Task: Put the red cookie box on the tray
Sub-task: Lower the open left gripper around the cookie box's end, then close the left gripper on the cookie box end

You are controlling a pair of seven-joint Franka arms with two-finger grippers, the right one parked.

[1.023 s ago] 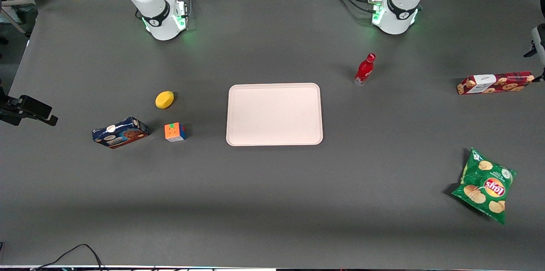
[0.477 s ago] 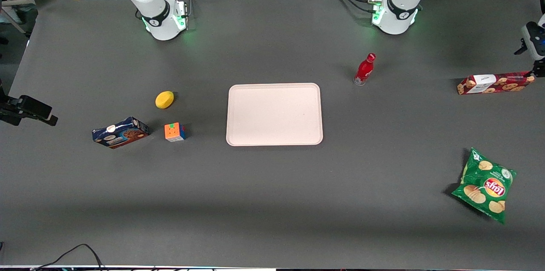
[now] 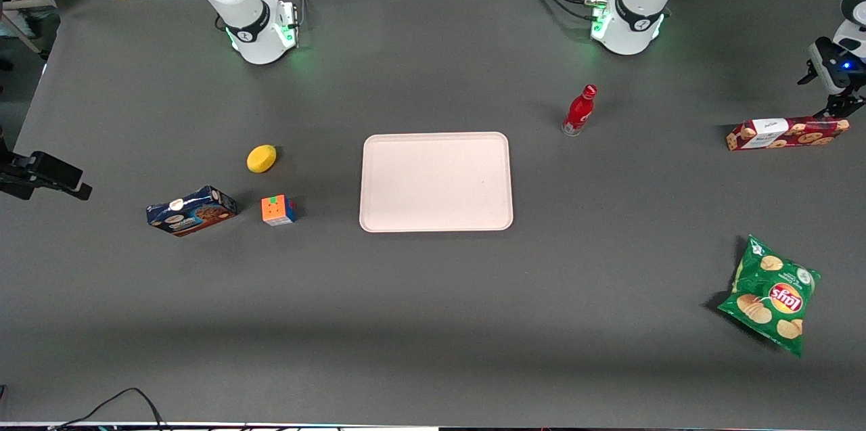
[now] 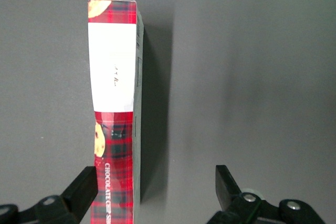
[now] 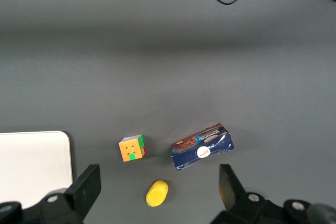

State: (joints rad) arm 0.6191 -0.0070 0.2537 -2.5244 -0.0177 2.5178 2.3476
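The red cookie box (image 3: 785, 133) lies on the grey table toward the working arm's end, a long dark-red carton with a white label patch. In the left wrist view the box (image 4: 115, 108) stands on its long edge. The gripper (image 3: 837, 101) hovers over the box's outer end. Its jaws are open and empty (image 4: 155, 187). The box passes between the fingers, close to one finger (image 4: 81, 190) and far from the other. The pale pinkish-cream tray (image 3: 436, 182) lies bare at the table's middle, far from the box.
A red bottle (image 3: 580, 111) stands between the tray and the box. A green chips bag (image 3: 771, 296) lies nearer the front camera than the box. Toward the parked arm's end lie a yellow lemon (image 3: 261, 158), a colour cube (image 3: 278, 210) and a dark-blue cookie box (image 3: 191, 210).
The gripper has come in from the table's end and now hangs over the red cookie box's outer end. The box and the other things have not moved.
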